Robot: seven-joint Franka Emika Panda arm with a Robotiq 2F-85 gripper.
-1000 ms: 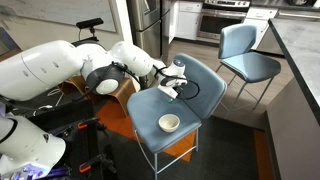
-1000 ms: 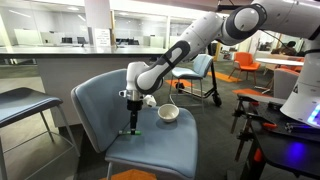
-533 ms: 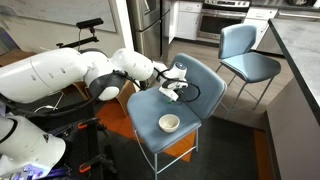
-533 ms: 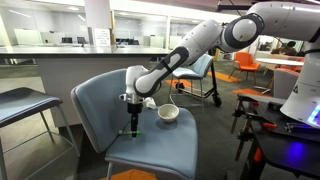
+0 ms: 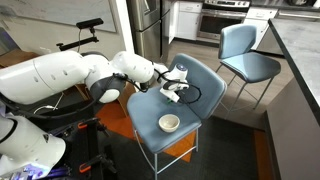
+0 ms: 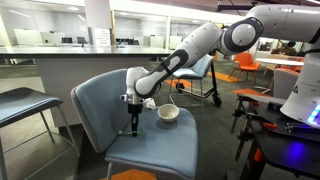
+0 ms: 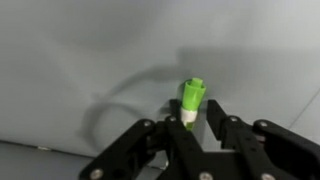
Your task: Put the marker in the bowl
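Observation:
The marker [image 7: 192,100] has a bright green cap and a white collar. In the wrist view it stands between my two fingers, which are closing on it from both sides. My gripper [image 7: 193,115] is closing on the marker, low over the blue chair seat [image 6: 150,152]. In an exterior view the gripper [image 6: 133,126] points straight down near the backrest, with a bit of green marker [image 6: 134,132] at its tips. The white bowl [image 6: 168,113] sits on the same seat, a short way from the gripper. It shows at the seat's front in an exterior view as the bowl [image 5: 169,123], with the gripper [image 5: 176,92] behind it.
The chair's backrest [image 5: 205,80] rises close behind the gripper. A second blue chair [image 5: 246,52] stands further back. Another seat [image 6: 20,102] is off to one side, and an orange chair [image 6: 250,66] and robot hardware [image 6: 300,110] stand beyond.
The jaws are closing on the marker. The arm has barely moved, and the bowl lies where it was.

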